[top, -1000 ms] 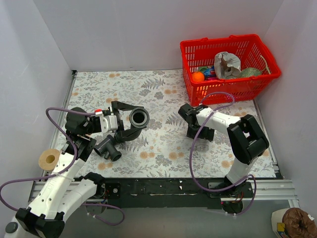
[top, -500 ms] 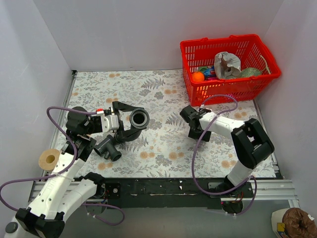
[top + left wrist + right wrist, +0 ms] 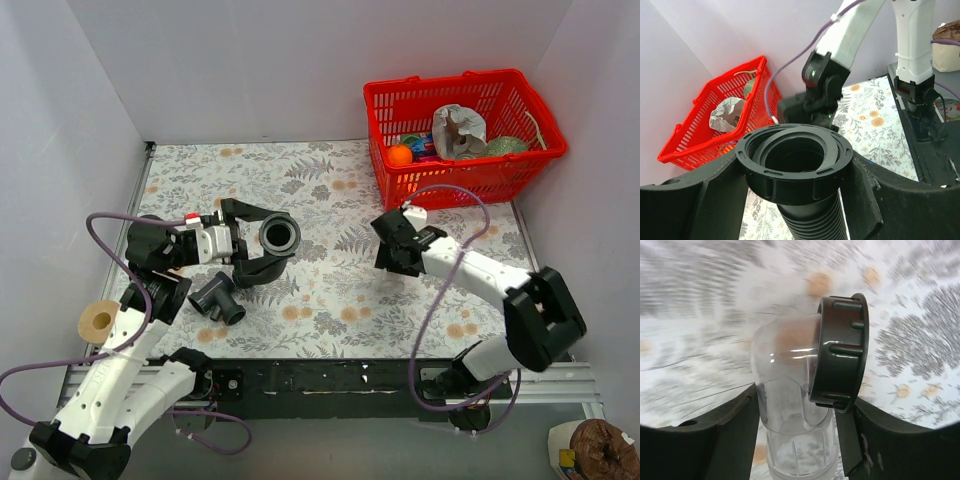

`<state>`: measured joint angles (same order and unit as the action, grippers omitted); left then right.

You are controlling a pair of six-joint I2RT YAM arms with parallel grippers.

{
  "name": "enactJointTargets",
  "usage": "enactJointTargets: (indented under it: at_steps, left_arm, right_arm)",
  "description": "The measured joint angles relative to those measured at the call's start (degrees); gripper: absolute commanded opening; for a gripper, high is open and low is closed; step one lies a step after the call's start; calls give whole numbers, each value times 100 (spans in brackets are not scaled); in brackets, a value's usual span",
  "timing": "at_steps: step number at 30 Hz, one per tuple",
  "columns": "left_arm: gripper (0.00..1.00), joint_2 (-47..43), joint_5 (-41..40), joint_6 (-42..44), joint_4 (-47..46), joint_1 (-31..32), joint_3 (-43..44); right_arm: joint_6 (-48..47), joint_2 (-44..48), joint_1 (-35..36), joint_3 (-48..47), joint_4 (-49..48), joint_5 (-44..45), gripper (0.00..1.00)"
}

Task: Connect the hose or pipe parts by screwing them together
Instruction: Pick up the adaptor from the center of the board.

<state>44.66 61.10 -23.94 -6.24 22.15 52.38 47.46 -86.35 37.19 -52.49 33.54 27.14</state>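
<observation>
Currently at the approach stage; nothing is joined yet. The left gripper [image 3: 268, 240] is clenched on the black ribbed hose [image 3: 810, 220] just below its collar [image 3: 795, 187], holding the collar mouth off the table [image 3: 330, 300] and facing upward. The right gripper [image 3: 388, 258] grasps a clear elbow piece [image 3: 790, 365] by its straight leg; a dark grey ribbed nut [image 3: 840, 350] sits on the bent end. The two held parts are well apart. The T-shaped fitting [image 3: 218, 296] lies on the table just beside the left arm, not gripped. Judgement: the next move calls for bringing nut and collar face to face, axes in line, before any turning; a tilted start would likely cross the threads. The right wrist view is smeared, so the nut's exact tilt is uncertain.
</observation>
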Motion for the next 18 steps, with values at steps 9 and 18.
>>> enactJointTargets:
  at_steps: [9, 18]
  left_arm:
    - [0, 343, -39, -2286, -2181, 7, -437]
    - [0, 1261, -540, -4876, -3790, 22, -463]
  right_arm:
    - [-2358, 1659, 531, -2505, -1534, -1189, 1]
    - [-4164, 1939, 756, -3303, -3528, -3005, 1]
